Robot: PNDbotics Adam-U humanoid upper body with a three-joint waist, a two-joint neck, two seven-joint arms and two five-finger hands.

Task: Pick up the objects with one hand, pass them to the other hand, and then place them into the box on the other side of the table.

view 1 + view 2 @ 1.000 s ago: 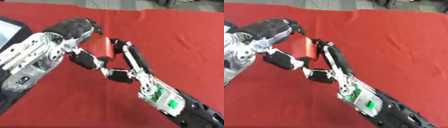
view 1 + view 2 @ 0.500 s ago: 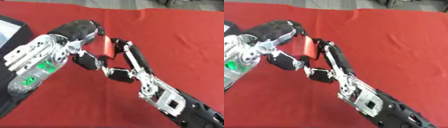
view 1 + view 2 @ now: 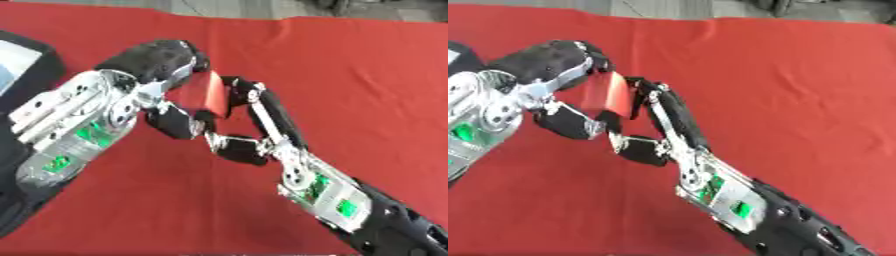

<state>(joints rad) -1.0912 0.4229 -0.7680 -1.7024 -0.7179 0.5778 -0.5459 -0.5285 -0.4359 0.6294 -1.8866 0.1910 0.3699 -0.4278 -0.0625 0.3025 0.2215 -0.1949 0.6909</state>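
Observation:
A small red block point(image 3: 207, 93) is held above the red tablecloth, between my two hands. My left hand point(image 3: 156, 61) comes in from the left; its black fingers curl over the block's top and its thumb point(image 3: 178, 123) sits below. My right hand point(image 3: 265, 114) reaches up from the lower right. Its fingers press the block's right face and its thumb point(image 3: 238, 148) is tucked underneath. Both hands touch the block, and their thumbs nearly meet under it. Part of the block's lower edge is hidden behind the fingers.
A black box point(image 3: 26, 56) with a pale inside shows at the far left edge, behind my left forearm. The red cloth point(image 3: 359, 75) covers the table to the right and far side. Grey floor lies past the far edge.
My left forearm still shows its silver plates, and its green lights are now lit. The block and both hands stay at about the same spot.

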